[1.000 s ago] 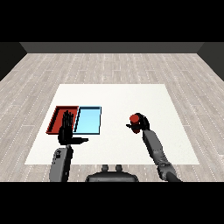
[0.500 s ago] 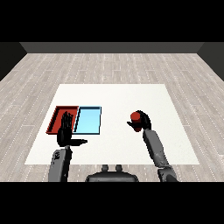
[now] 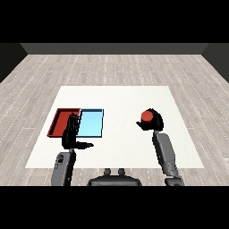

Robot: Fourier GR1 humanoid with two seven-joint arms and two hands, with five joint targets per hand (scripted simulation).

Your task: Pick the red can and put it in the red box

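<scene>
The right hand (image 3: 154,120) is curled round the red can (image 3: 146,116) above the worktop's (image 3: 120,98) right half, so the red tray (image 3: 60,120) lies well off toward the left edge, beyond the blue tray (image 3: 91,123), where the open left hand (image 3: 71,136) hovers.

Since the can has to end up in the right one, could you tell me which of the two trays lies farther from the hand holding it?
The red tray; it is the outer one at the left, beyond the light blue tray, which lies between it and the right hand.
</scene>
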